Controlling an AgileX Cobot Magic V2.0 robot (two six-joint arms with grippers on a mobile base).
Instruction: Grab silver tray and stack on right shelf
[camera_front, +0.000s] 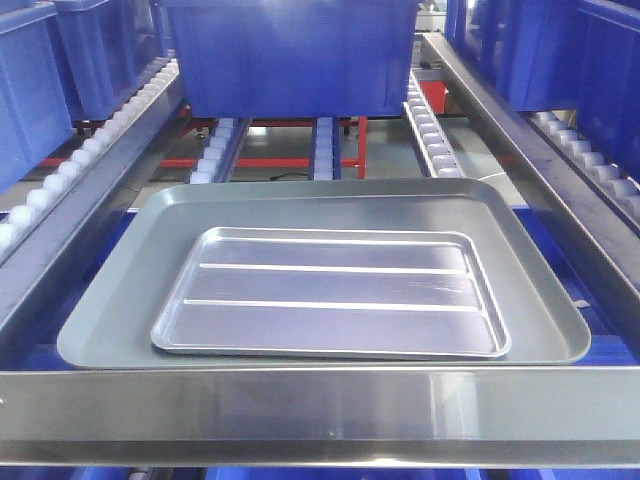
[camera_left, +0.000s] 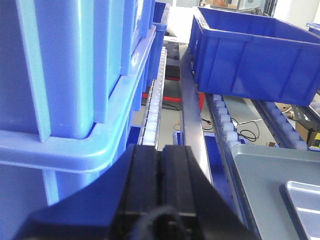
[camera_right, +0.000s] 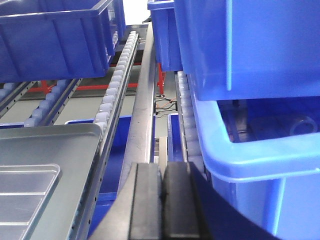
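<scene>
Silver tray (camera_front: 330, 292) lying flat inside the larger dull grey tray (camera_front: 110, 310), nearer that tray's front rim than its far rim, two long raised ribs running left to right across the shiny base. Both trays resting on the right shelf (camera_front: 320, 405), just behind the broad shiny front bar, between the sloped side rails. Lanes of white rollers (camera_front: 215, 150) running away to the far end, under a blue bin (camera_front: 290, 55) standing further back on the same level. More blue bins (camera_front: 30, 90) on the neighbouring lanes to left and right.

Neither arm visible in the front view. Left gripper (camera_left: 161, 165) seen only from its own wrist camera: black fingers pressed together, no gap between them, nothing held. Hanging over the steel rail (camera_left: 192, 125) at the left edge of the shelf, beside a light blue bin (camera_left: 65, 100); corner of the silver tray (camera_left: 304, 202) to the right of it, well apart, not touched.

Right gripper (camera_right: 162, 185) likewise closed up, fingers flank to flank, empty. Sitting over the rail (camera_right: 142, 115) at the right edge of the shelf, next to a light blue bin (camera_right: 260, 150); ribbed silver tray (camera_right: 25, 200) to the left of it, apart, with the grey tray's rim and a roller lane between.
</scene>
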